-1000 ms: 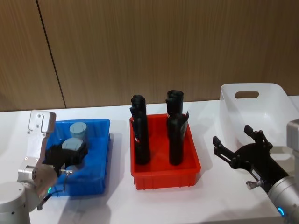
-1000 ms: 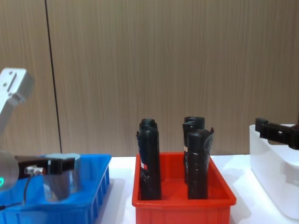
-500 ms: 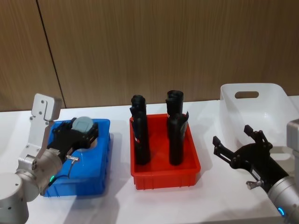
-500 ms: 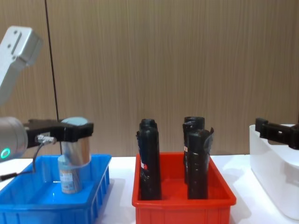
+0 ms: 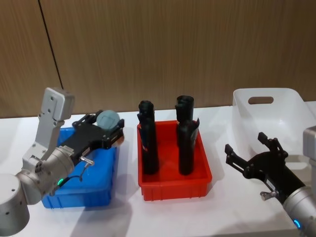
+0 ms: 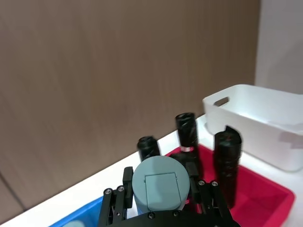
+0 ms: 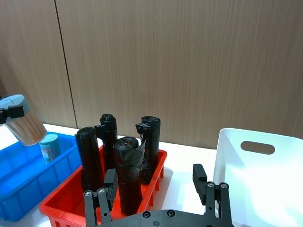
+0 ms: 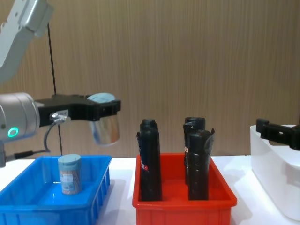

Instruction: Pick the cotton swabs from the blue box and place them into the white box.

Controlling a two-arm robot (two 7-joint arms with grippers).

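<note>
Left arm pose: I observed the left arm reaching forward and inward from the robot's left side. The left gripper (image 5: 105, 127) was in the air above the right-hand rim of the blue box (image 5: 74, 196), close to the red bin (image 5: 173, 190). Its fingers were clamped on the upper part of the held jar (image 8: 105, 127) of cotton swabs, near the pale lid. The held jar hung clear of the blue box and was tilted, with the lid uppermost in the chest view.

Right arm pose: the right gripper (image 5: 249, 150) sat low over the table (image 5: 222, 212), just in front of the white box (image 5: 296, 106). Its 2 fingers were spread wide apart.

Item count, as I read it from the views:
- Cotton swab jars: 2. 1 was the held jar. The second jar (image 8: 69, 174) stood upright on the floor of the blue box.
- Black cylinders (image 5: 149, 148): 4, all upright in the red bin, arranged as 2 rows of 2.
- Bins: 3, in a row across the table, with the blue box on the robot's left, the red bin in the middle and the white box on the right.
</note>
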